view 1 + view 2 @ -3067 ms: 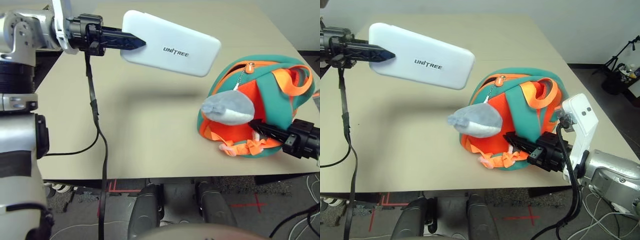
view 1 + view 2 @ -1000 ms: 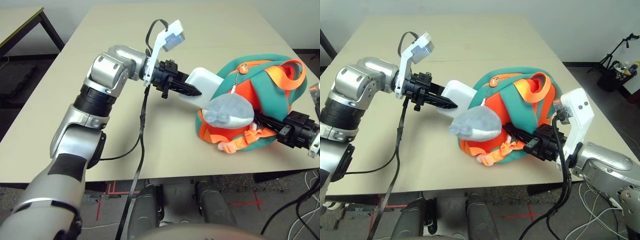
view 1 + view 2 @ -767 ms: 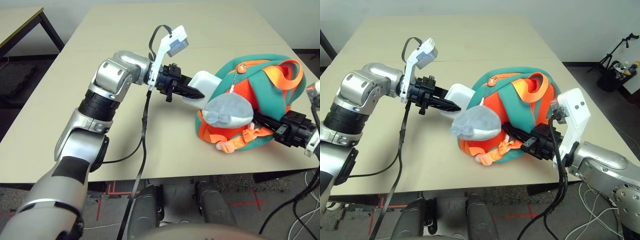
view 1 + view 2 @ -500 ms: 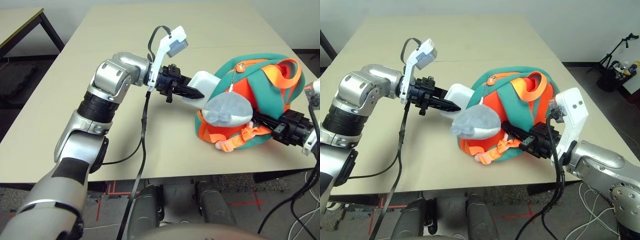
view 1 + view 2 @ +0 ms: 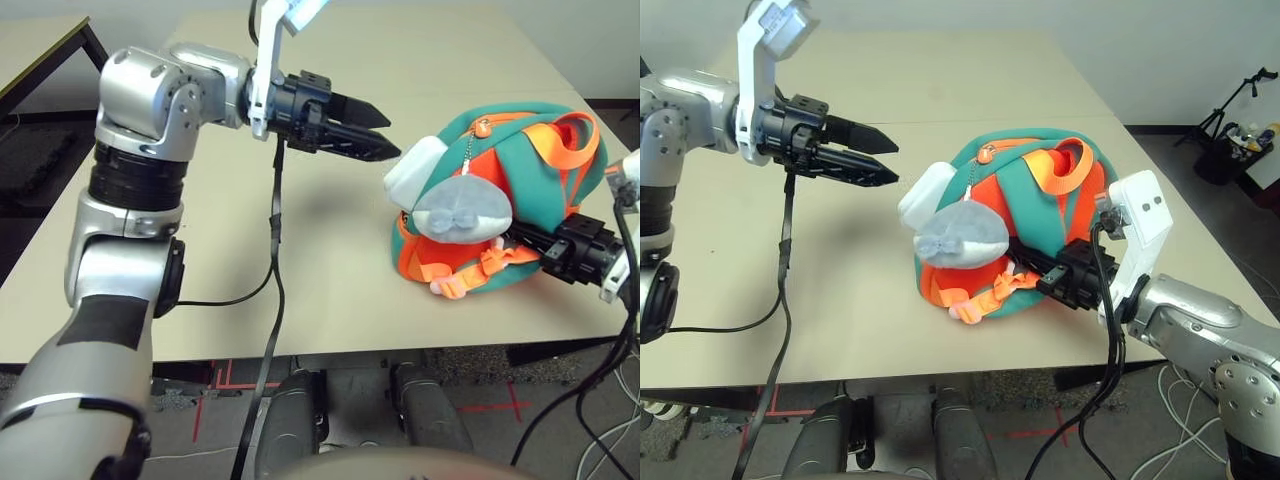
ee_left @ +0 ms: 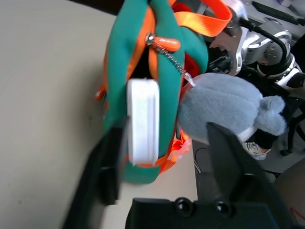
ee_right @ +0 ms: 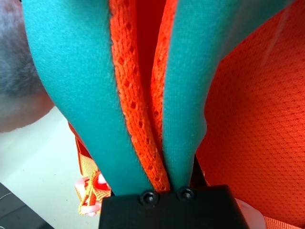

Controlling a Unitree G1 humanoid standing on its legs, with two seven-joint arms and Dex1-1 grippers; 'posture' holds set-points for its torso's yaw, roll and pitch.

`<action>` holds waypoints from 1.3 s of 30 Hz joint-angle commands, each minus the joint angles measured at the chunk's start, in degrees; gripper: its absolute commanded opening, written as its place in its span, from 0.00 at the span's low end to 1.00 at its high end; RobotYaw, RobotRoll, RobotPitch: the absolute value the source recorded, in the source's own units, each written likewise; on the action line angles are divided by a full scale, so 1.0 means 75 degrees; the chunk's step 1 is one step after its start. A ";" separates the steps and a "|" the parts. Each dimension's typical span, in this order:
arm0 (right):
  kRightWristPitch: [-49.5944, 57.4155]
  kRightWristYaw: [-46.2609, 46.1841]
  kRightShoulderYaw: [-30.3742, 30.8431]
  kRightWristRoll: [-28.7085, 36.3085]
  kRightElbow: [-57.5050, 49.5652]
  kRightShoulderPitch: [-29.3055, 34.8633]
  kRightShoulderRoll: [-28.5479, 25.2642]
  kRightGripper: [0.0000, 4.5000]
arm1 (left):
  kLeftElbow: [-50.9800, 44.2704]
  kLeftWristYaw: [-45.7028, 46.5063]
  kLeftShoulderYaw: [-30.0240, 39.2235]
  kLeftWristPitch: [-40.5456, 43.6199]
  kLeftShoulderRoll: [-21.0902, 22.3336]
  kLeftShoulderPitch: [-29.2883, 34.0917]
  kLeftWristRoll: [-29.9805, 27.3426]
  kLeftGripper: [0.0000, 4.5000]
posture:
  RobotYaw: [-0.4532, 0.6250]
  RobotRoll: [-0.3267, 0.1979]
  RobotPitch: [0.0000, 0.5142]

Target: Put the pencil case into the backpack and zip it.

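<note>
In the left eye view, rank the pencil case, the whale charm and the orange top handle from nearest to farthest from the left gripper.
From the left gripper:
1. Pencil case: its white end sticks out of the backpack on the side facing the gripper.
2. Whale charm: hanging on the backpack's front, just beyond the case.
3. Orange top handle: on the backpack's far right side.

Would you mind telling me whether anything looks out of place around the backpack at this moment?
Yes: the pencil case is only partly inside the backpack, its white end jutting from the zipper opening beside the plush whale. The left gripper hangs open, clear of it; the right gripper clamps the backpack's fabric.
</note>
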 commanded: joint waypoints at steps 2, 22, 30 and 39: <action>-0.0033 0.0026 0.0067 -0.0093 -0.0011 -0.0079 0.0055 0.04 | 0.0073 0.0002 -0.0405 -0.0822 -0.0170 0.0139 0.0419 0.26 | 0.24 0.62 0.20; -0.0031 -0.0081 -0.0064 -0.0045 -0.0158 0.0079 0.0093 0.04 | 0.0590 -0.0087 -0.0883 -0.1446 -0.0801 0.0418 0.0910 0.00 | 0.21 0.62 0.20; -0.0022 -0.0130 -0.0026 0.0002 -0.0176 0.0023 0.0148 0.04 | 0.0619 -0.0090 -0.0903 -0.1422 -0.0910 0.0470 0.1036 0.00 | 0.22 0.62 0.22; 0.0032 -0.0317 -0.0036 0.0181 -0.0293 -0.0007 0.0184 0.04 | 0.0754 0.0010 -0.1024 -0.1434 -0.1238 0.0583 0.1089 0.00 | 0.20 0.62 0.24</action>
